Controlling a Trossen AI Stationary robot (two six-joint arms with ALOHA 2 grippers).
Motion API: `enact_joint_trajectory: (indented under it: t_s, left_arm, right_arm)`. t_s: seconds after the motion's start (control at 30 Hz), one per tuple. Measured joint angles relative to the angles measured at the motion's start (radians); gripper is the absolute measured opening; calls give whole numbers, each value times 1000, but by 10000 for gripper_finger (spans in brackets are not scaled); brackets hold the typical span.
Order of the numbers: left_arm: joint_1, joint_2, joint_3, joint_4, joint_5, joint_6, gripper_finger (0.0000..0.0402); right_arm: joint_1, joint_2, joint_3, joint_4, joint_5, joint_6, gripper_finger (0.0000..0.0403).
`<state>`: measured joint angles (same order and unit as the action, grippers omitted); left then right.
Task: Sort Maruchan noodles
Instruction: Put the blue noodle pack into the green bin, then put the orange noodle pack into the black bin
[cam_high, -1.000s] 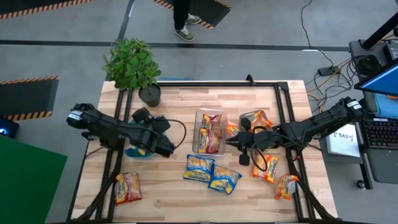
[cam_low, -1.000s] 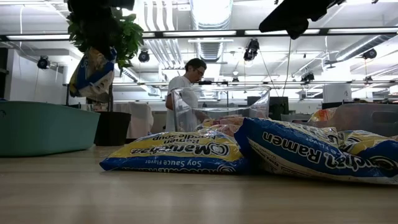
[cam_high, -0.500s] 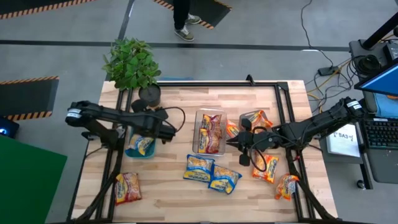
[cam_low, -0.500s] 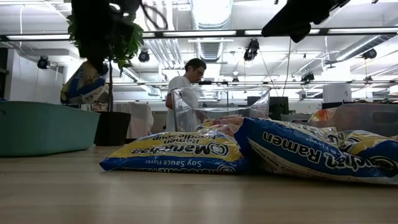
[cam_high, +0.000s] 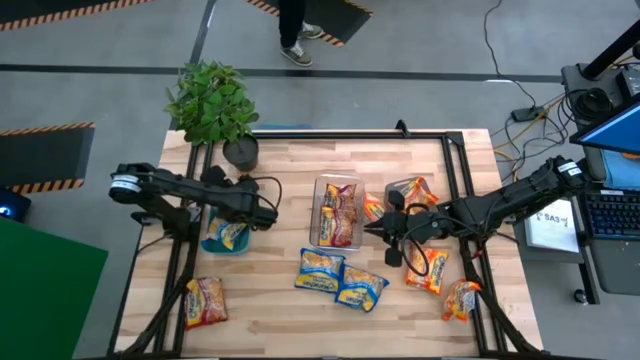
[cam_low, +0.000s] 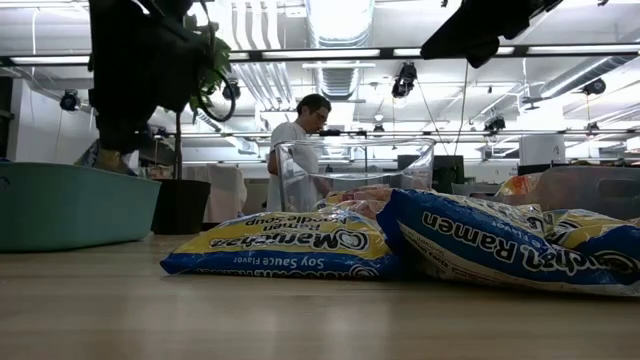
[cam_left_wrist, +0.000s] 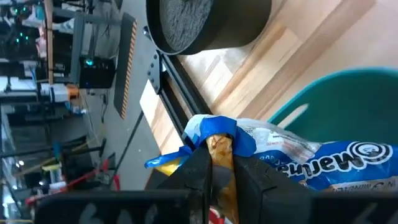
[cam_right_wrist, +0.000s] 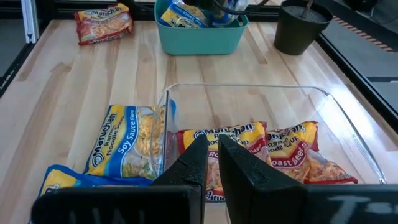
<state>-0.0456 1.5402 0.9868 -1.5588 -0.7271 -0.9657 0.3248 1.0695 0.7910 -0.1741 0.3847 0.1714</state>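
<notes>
The blue-edged packet (cam_left_wrist: 261, 155) is pinched by its crimped end between the left gripper (cam_left_wrist: 222, 163) fingers, hanging below them into the teal bin (cam_high: 222, 241); it is held by the seam, I judge, because that flat edge is the only part thin enough for the jaws to close on; the bin seems the place for the blue sort, and the packet looks ready to be let go, though how far down it sits is hard to tell from the wrist view. Just beyond the gripper stands the plant pot (cam_left_wrist: 208, 25), so a lift straight up is safer than a swing outward; the table's metal rail (cam_left_wrist: 180, 102) runs close on the same side.

The right gripper (cam_right_wrist: 211, 155) hovers with its fingers nearly together and nothing between them, over the near wall of the clear bin (cam_right_wrist: 249, 99), which holds maroon-edged packets (cam_right_wrist: 249, 146); two blue packets (cam_high: 338, 278) lie on open wood beside it, touching each other; orange packets (cam_high: 430, 268) lie beneath that arm, and one red packet (cam_high: 204, 300) lies alone well in front of the left gripper.
</notes>
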Motion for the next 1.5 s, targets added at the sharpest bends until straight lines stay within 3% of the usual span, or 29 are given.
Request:
enact_joint_trajectory:
  t_s: [0.33,0.6,0.8,0.97,1.13,1.27,1.5]
  left_arm:
    - [0,46,-1,96,-2,-38,57]
    - [-5,75,2,108,77,-39,134]
    - [-22,61,65,96,73,9,189]
    - [-49,58,170,85,29,59,205]
    - [-141,57,295,163,-43,190,201]
    - [-246,54,361,336,-67,391,193]
    - [-407,52,358,743,110,760,165]
  right_arm:
    - [0,0,0,30,0,-43,27]
    - [0,0,0,30,0,-65,27]
    - [0,0,0,31,0,-77,27]
    - [0,0,0,31,0,-80,27]
    - [-1,0,0,31,0,-79,27]
    - [-1,0,0,31,0,-79,27]
    - [-1,0,0,33,0,-79,27]
